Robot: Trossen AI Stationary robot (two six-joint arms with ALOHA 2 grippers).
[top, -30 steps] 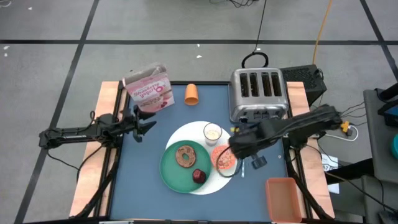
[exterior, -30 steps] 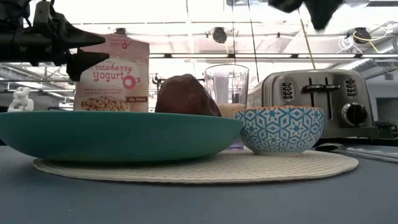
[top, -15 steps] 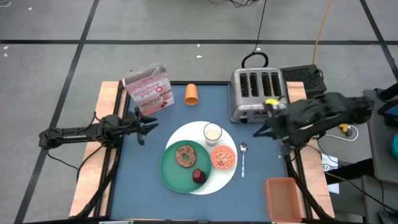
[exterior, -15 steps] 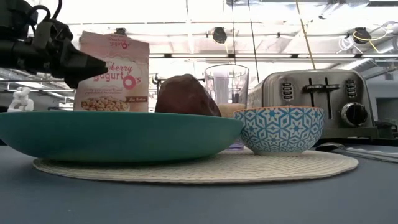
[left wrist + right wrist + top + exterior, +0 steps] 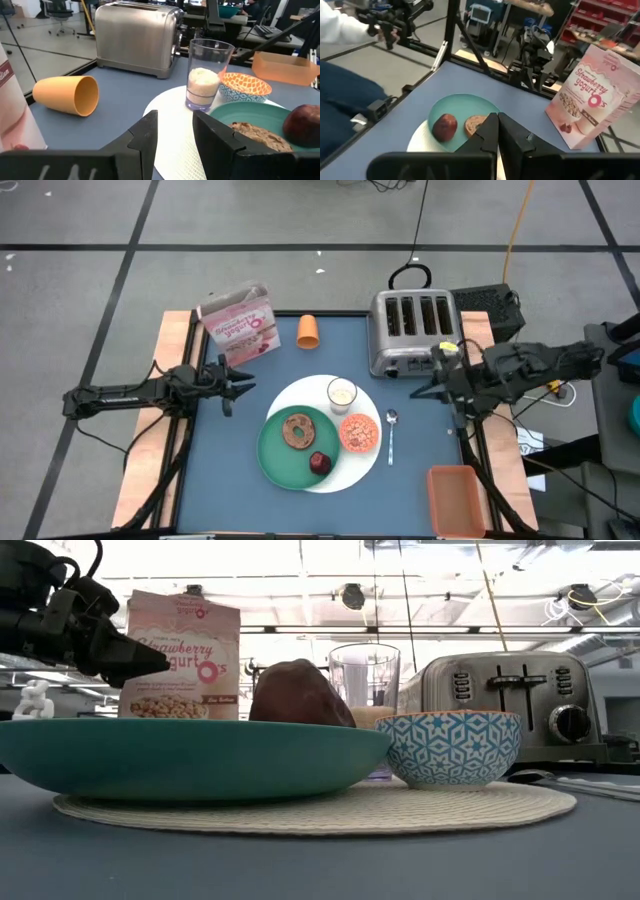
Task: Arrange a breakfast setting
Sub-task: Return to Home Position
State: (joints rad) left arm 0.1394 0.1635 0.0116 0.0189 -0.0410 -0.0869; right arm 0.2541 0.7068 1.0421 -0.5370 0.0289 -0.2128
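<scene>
Setting: we are seeing green plate, bagel, red fruit, glass, bowl on the white disc; spoon just right.
Left gripper: hovering left of disc, fingers parted.
Right gripper: hovering right of disc, pinched closed, empty.

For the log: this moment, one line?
left gripper: open, left side | right gripper: shut, right side | metal spoon: beside orange-pink patterned bowl

Right gripper, earlier over the bowl, now beside the toaster.

text: "Strawberry yogurt O's" | on: front of pink cereal box | small print below: not readable | other text: none
</scene>
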